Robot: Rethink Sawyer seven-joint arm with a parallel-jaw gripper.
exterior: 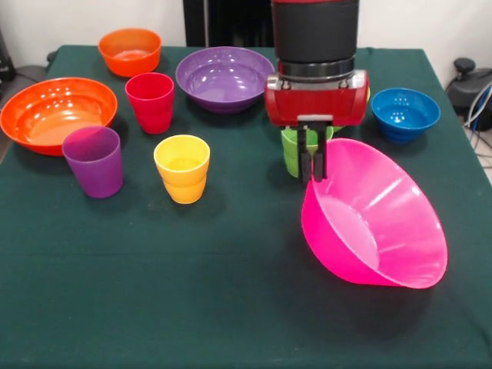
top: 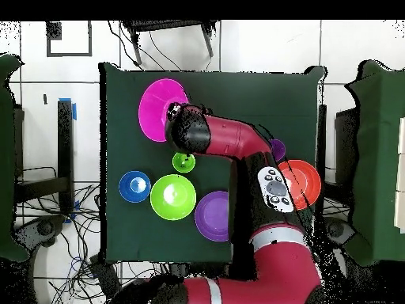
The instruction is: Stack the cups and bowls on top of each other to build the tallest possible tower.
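Front view, L to R. Large orange bowl point(exterior: 55, 114) at 9 o'clock, upright, glossy, wide and shallow. Small orange bowl point(exterior: 130, 51) at 11 o'clock, upright. Purple cup point(exterior: 94, 161) just below the large orange bowl, upright, smooth sides. Red cup point(exterior: 151, 101) near 11, upright, betw. the orange bowls and the purple bowl point(exterior: 224, 78), which sits at 12, upright, empty. Yellow cup point(exterior: 182, 167) near table centre, upright, ribbed low down. Green cup point(exterior: 291, 152) mostly hidden behind the gripper point(exterior: 313, 174); a green bowl point(top: 173, 196) shows fully only in overhead view. Gripper fingers are closed onto the top rim of the pink bowl point(exterior: 377, 229), thin gap only, rim pinched betw. them. Pink bowl at 4 o'clock, large, glossy, tilted steeply on its side, mouth facing up and to the right, lower edge above the green cloth point(exterior: 192, 292). Small blue bowl point(exterior: 405, 112) at 2 o'clock, upright, apart from the rest. Nothing stacked yet.
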